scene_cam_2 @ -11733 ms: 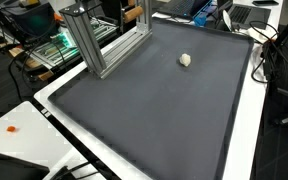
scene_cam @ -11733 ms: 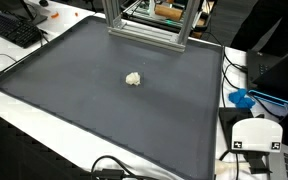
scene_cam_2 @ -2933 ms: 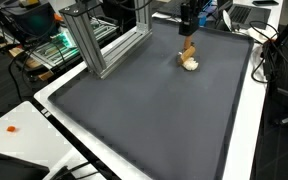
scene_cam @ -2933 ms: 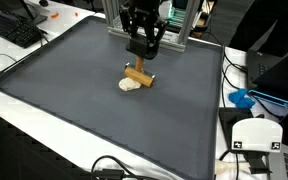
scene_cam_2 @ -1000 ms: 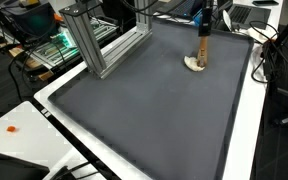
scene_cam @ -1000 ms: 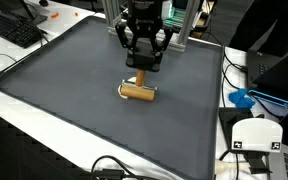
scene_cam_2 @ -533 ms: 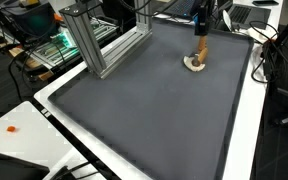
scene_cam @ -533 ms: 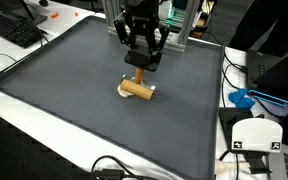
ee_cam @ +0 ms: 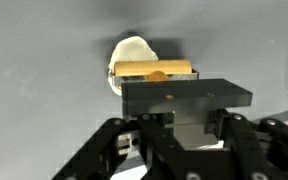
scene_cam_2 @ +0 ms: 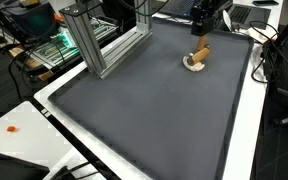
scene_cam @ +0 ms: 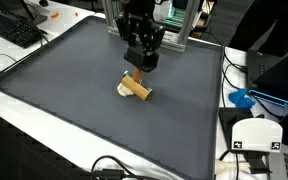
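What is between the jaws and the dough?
Only the wooden roller. The jaws grip it, tilted, and its lower end lies on the dough. Nothing else on the mat stands in the way.

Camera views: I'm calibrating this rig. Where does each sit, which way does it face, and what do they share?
Exterior view: high beside the dark grey mat, looking down across it toward the aluminium frame; black gripper shut on a short tan wooden cylinder.
Exterior view: high off a mat corner, looking diagonally across; gripper at the far side.
Wrist view: above the gripper, looking down at the mat; gripper body fills the lower frame.
Shared: all show the cylinder over a white dough-like lump.
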